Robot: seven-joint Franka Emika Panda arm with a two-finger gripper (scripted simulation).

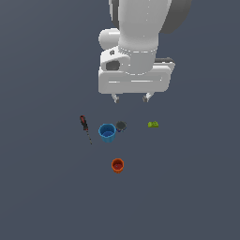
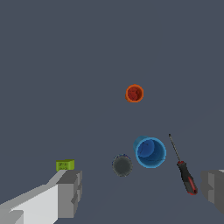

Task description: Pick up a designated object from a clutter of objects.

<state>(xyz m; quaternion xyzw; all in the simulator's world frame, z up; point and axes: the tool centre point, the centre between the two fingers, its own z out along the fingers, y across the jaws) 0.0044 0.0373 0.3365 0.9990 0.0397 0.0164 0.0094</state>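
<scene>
My claw (image 1: 131, 97) hangs above the dark surface (image 1: 42, 187) with its two fingers spread wide and nothing between them. Taking the blue cup (image 1: 107, 132) as my landmark, the screwdriver (image 1: 86, 128) lies just beside it on the exterior view's left, close but apart from it, flat on the surface, its red-and-black handle at the end farther from the orange cup (image 1: 117, 165) and its thin dark shaft running toward that side. The dark grey disc (image 1: 121, 126) sits just beside the blue cup on the other flank; whether the two touch I cannot tell. The small yellow-green piece (image 1: 153, 124) lies well beyond the disc, away from the blue cup. The orange cup stands alone, well apart from the blue cup. Nothing lies over the screwdriver. In the wrist view both my fingers are cut off by the frame edge, and the screwdriver's shaft is so thin its tip is hard to make out.
</scene>
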